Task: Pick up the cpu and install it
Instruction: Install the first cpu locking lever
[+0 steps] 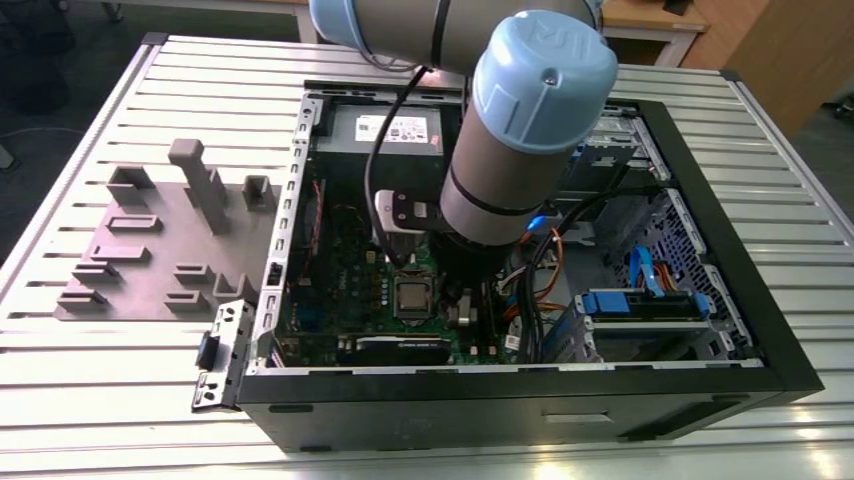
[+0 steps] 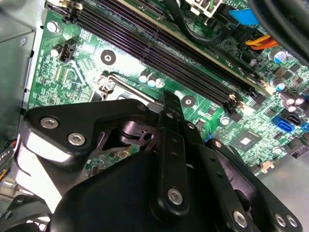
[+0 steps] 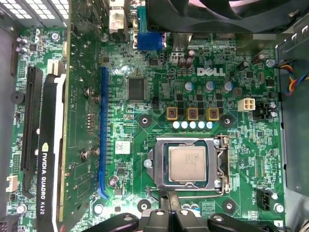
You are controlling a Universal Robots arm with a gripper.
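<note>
CPU (image 3: 186, 163), a square silver chip, sits in the socket frame (image 3: 187, 164) on the green motherboard (image 3: 159, 101), at lower centre-right of the first wrist view. It appears already seated, with the metal frame around it. In the exterior view the chip (image 1: 412, 297) shows as a small pale square inside the computer case (image 1: 534, 395), a little left of the frame's centre.

Going left to right across the exterior view: a grey fixture block (image 1: 167, 240) with upright pegs lies on the slatted table (image 1: 80, 380) at the left; beside it stands the open black case; the robot arm (image 1: 521, 130) reaches down into the case at centre, its blue-capped joint at upper centre; blue drive connectors (image 1: 641, 300) and cables (image 1: 541, 290) fill the case's right part.

In the first wrist view a graphics card (image 3: 48, 150) stands at the left, and a blue slot (image 3: 102, 130) runs just right of it.

The gripper (image 3: 170, 203) hangs just beside the socket's edge, its black linkage across the lower part of the second wrist view. Its fingertips look drawn together with nothing between them.
</note>
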